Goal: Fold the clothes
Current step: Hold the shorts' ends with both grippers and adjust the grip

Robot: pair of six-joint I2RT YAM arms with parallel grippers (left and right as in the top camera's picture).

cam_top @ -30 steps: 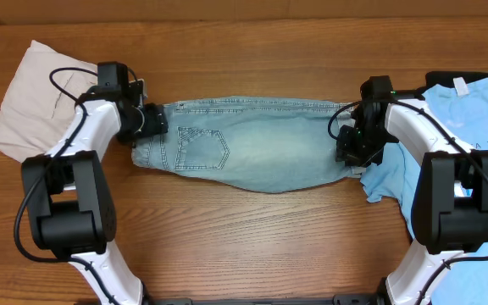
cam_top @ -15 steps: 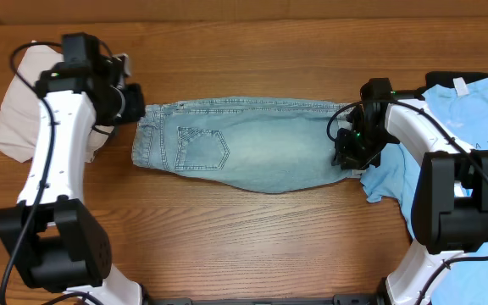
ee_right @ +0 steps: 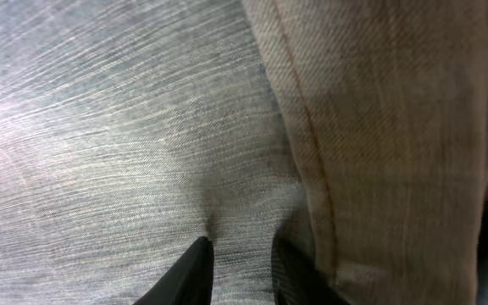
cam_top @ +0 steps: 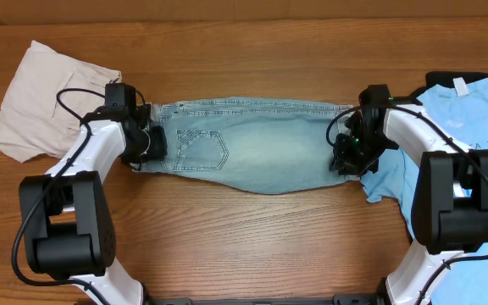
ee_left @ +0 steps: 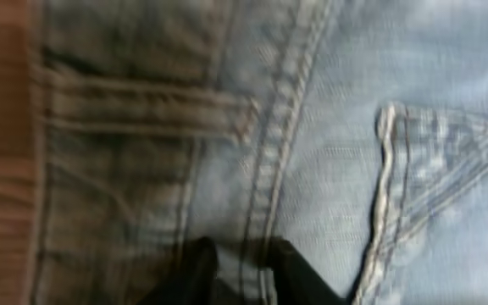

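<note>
Light-wash denim shorts lie flat across the middle of the table, back pocket up and waistband to the left. My left gripper sits at the waistband end; in the left wrist view its jaws are parted a little over a seam of the denim. My right gripper is at the hem end. There the right wrist view shows the jaws parted a little over the denim beside a folded-over hem.
Beige shorts lie crumpled at the far left, behind the left arm. A sky-blue printed T-shirt covers the right edge, partly under the right arm, with a dark garment peeking out above it. Bare wood lies in front of the denim.
The left arm lifted off the waistband toward the beige shorts, then came back down onto the waistband's lower corner with its jaws narrowed on the denim. The right gripper stayed put.
</note>
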